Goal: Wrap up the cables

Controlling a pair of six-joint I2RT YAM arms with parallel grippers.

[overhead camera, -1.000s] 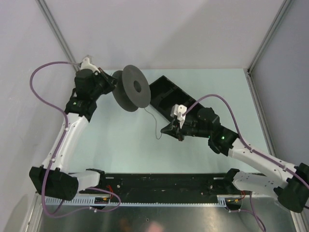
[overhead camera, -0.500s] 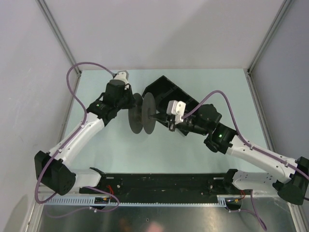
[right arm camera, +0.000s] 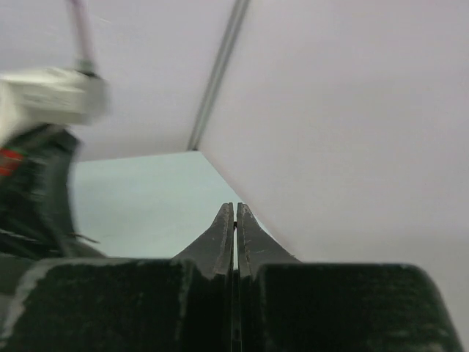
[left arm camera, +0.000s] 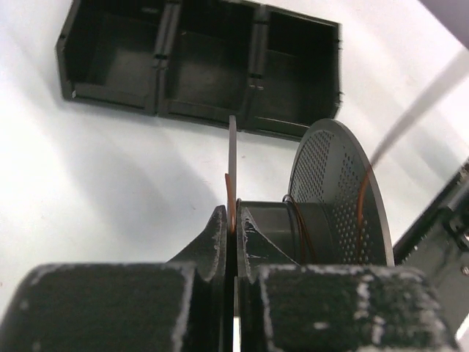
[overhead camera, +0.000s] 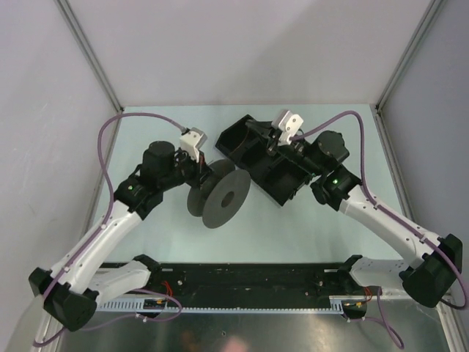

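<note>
The left hand is closed on the spool. In the left wrist view the thin near flange is seen edge-on, clamped between the two pads. The spool is held clear of the desk, with one flange face turned up toward the overhead camera. Its axis is judged to run roughly from 11 o'clock to 5 o'clock in that view.

The cable is seen as a few fine turns on the hub, at 3 o'clock from the left fingertips. One strand is laid across the perforated far flange. A free tail cannot be made out.

The bin lies at 1 o'clock from the spool.

The right hand is raised over the bin, at about 2 o'clock from the spool and apart from it. Its pads are pressed together, and nothing is visible between them. Whether the hair-thin strand is pinched there cannot be told.

The right hand is the nearer to the cable.
</note>
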